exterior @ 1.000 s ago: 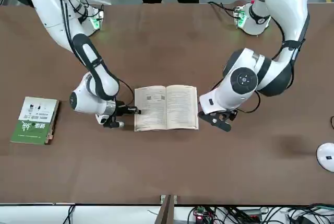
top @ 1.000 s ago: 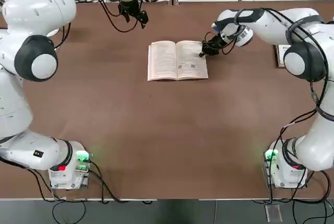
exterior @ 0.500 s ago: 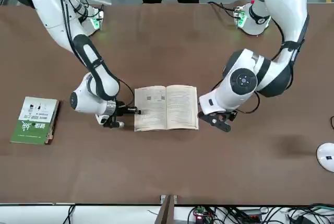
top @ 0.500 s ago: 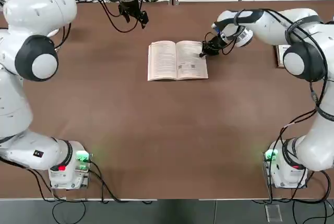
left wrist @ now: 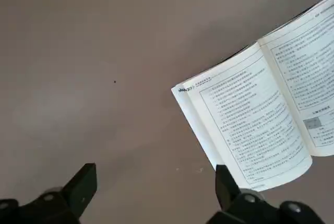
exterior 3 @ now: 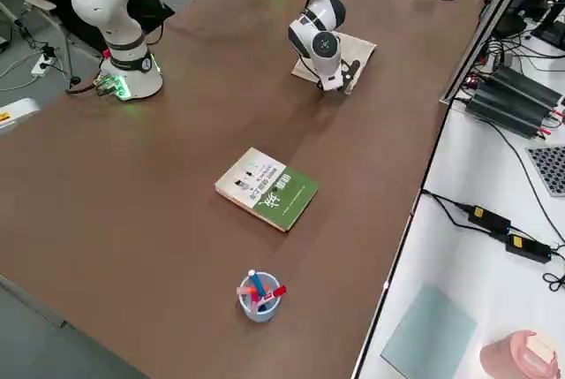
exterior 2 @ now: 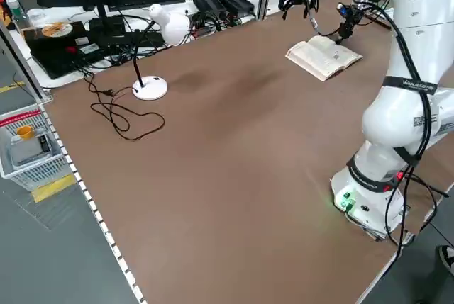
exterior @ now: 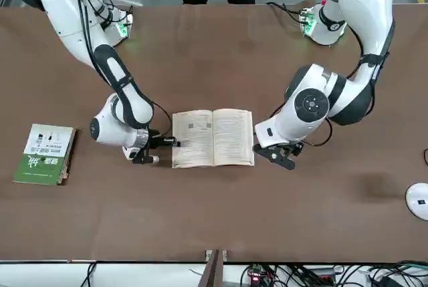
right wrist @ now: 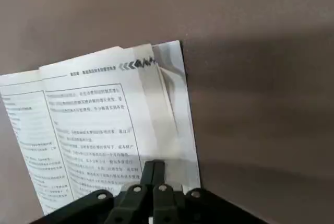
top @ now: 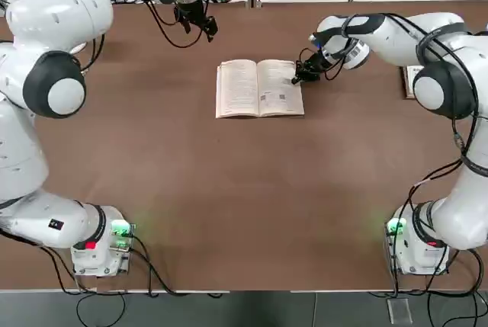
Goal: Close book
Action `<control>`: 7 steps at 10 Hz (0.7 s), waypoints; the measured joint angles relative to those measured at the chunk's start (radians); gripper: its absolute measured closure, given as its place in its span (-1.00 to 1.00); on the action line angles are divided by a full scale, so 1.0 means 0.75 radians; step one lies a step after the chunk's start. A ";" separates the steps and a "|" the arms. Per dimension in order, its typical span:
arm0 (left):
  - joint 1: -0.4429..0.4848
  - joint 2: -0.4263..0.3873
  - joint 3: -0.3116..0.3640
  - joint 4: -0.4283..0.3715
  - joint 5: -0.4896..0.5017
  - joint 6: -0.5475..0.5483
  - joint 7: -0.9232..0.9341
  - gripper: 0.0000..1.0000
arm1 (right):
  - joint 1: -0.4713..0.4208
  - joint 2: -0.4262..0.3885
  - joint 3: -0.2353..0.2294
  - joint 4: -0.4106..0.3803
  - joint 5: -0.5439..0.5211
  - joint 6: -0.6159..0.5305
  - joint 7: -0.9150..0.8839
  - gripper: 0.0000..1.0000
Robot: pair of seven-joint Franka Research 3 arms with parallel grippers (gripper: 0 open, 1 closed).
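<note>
The right gripper (top: 296,78) has its two fingers pressed together, and their tips rest at the outer edge of the right page of the book (top: 259,88), close to its far corner; in the right wrist view the shut fingers (right wrist: 153,173) meet the fanned page edges of the book (right wrist: 104,130), and it is not clear whether they hold any page. The book lies open and flat, pages up, on the brown tabletop (top: 244,205), nearer the far edge than the near one and about midway between the two side edges. Its pages carry dense printed text and one small grey picture, but the writing is too small to read. The left gripper (top: 197,25) hangs above the tabletop near the far edge, apart from the left page, with its fingers (left wrist: 83,185) spread wide and nothing between them. There is one open book, and one second book (exterior 3: 267,188) with a green-and-white cover lying closed near the right edge; its cover writing cannot be read. One cup of pens (exterior 3: 258,294) stands near that book, and one white desk lamp (exterior 2: 152,86) stands by the left edge.
</note>
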 joint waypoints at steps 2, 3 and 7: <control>-0.001 0.000 0.000 0.000 0.000 0.001 0.000 -1.00 | 0.000 0.000 0.000 0.000 0.000 0.001 -0.005 0.98; -0.002 0.000 0.000 0.000 0.000 0.002 0.001 -1.00 | 0.000 0.000 0.000 0.000 0.000 0.003 -0.005 0.98; -0.018 0.001 -0.001 0.000 0.000 0.012 0.001 -1.00 | 0.001 0.001 0.000 0.000 0.000 0.018 -0.007 0.98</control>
